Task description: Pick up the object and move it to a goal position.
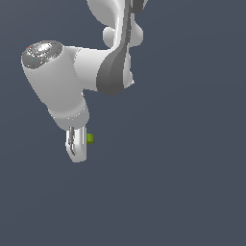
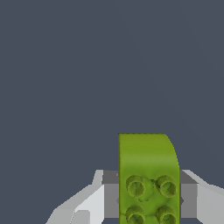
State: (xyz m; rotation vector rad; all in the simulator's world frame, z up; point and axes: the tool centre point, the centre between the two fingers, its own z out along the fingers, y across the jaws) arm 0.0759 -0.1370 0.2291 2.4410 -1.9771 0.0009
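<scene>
Flat slate-grey surroundings fill both views, with no goal marker that I can see. Pinched between the gripper's [image 1: 78, 149] grey pads [image 2: 110, 194], the yellow-green studded brick [image 2: 148, 179] appears clamped for carrying, studs facing the wrist camera. From outside only its edge [image 1: 90, 139] pokes past the finger. Bent at the wrist, the white arm [image 1: 57, 79] points its fingers downward.

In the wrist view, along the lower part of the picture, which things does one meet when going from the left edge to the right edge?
One white finger of the gripper → its dark grey pad → the yellow-green studded block → the other dark grey pad → the other white finger.
</scene>
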